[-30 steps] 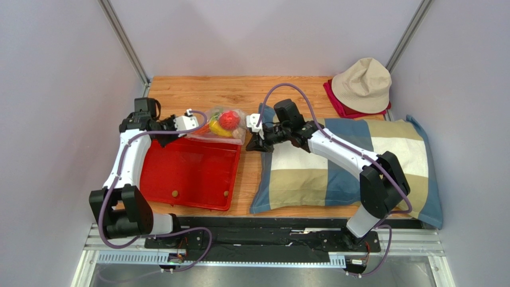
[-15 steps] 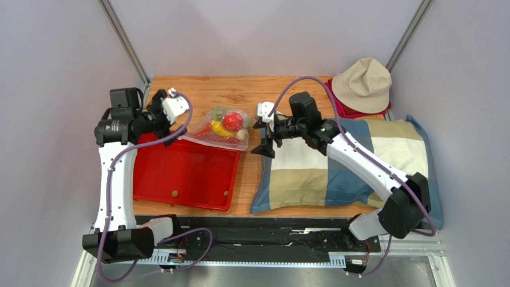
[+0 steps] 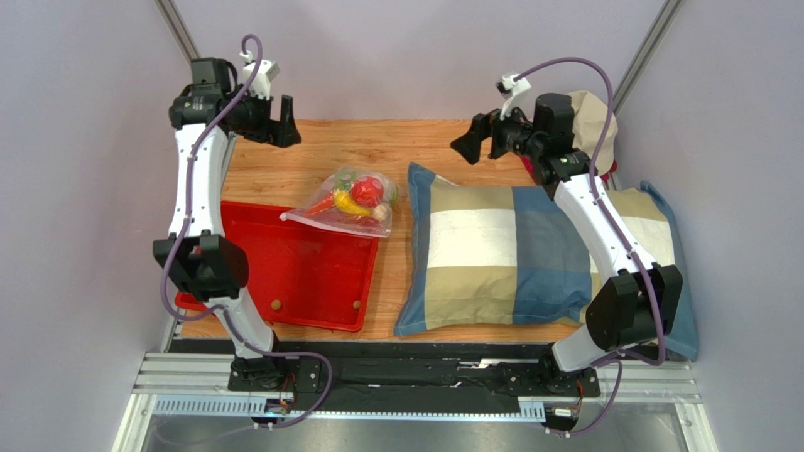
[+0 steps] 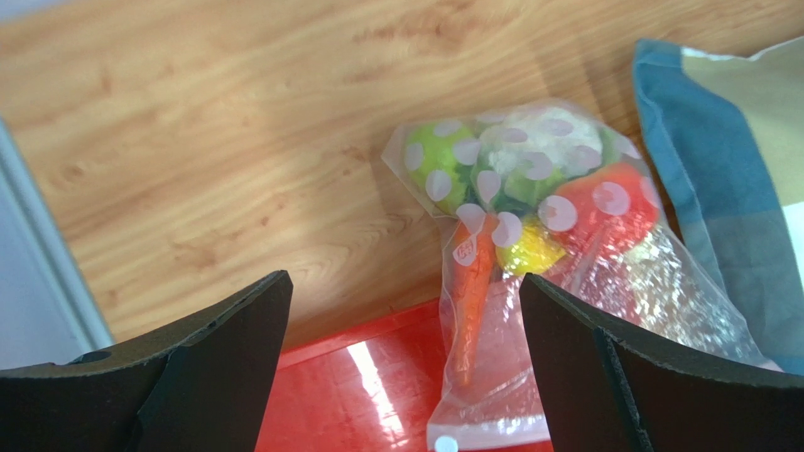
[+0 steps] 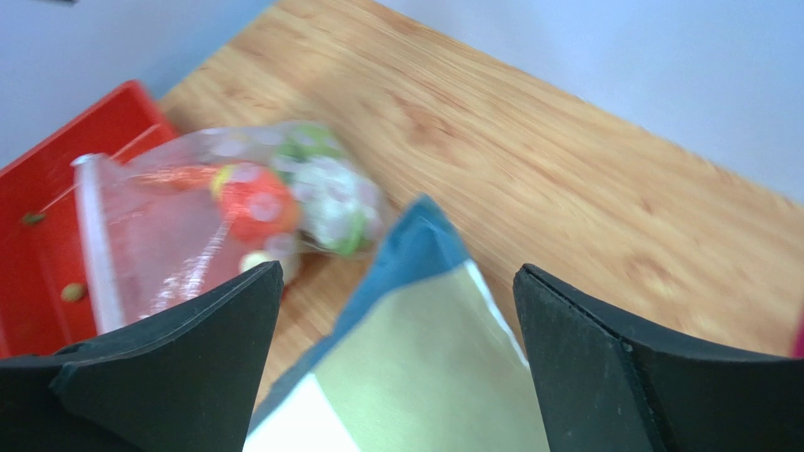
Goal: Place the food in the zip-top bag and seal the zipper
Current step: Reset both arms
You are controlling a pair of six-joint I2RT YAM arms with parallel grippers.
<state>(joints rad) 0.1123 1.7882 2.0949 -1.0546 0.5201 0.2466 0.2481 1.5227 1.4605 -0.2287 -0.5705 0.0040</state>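
1. Black-fingered left gripper point(image 3: 280, 122) hangs high over the far left of the pale wooden table point(image 3: 415, 146). Its jaws are spread wide and hold nothing, and its camera looks down at a slant on the bag.
2. At the near left lies the shallow red plastic tray point(image 3: 283, 278), and the bag's mouth end rests on its far right corner.
3. The clear, crinkly zip-top bag point(image 3: 344, 205) with pale dots lies flat, just left of the pillow. It holds the green apple point(image 4: 432, 165), white-green cauliflower point(image 4: 533, 151), orange carrot point(image 4: 469, 292), yellow piece point(image 4: 530, 252) and red fruit point(image 4: 604, 202), so loading looks done.
4. The thin zipper strip point(image 5: 97, 247) looks flat, though I cannot tell whether it is fully pressed shut.
5. The blue-and-beige checked pillow point(image 3: 528, 254) fills the right side.
6. The right gripper point(image 3: 469, 143) hovers high at the far edge, equally wide open and empty, beside the beige cloth hat point(image 3: 596, 118).
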